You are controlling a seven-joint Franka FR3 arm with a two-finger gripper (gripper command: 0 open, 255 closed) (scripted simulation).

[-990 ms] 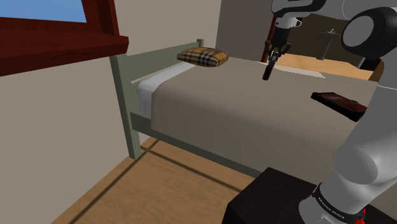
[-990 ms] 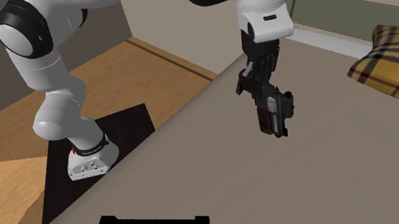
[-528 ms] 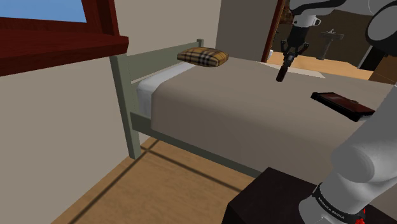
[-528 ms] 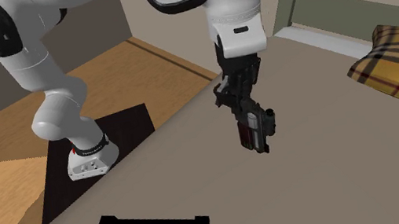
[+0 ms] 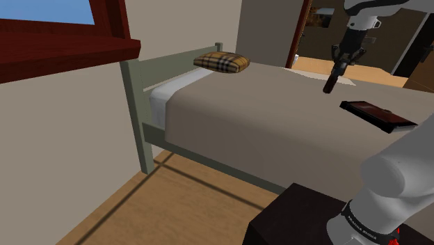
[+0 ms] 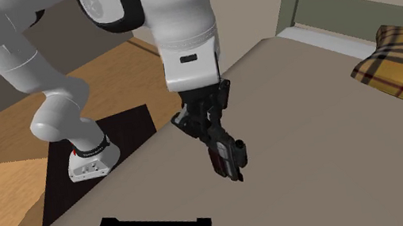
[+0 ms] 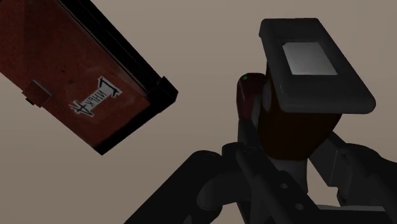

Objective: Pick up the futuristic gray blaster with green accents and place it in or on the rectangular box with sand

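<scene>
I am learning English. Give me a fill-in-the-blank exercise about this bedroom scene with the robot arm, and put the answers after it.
1. The fingers are shut on the ____.
2. The box lies on the ____.
3. The box's inside is dark ____.
4. The plaid ____ lies by the headboard.
Missing words: blaster; bed; red; pillow.

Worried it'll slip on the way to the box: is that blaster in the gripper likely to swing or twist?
Probably rigid: the blaster hangs below the gripper without sagging. Held near one end, it might pivot if jolted. Its blocky shape suggests it would lie flat in the box, not roll.
</scene>
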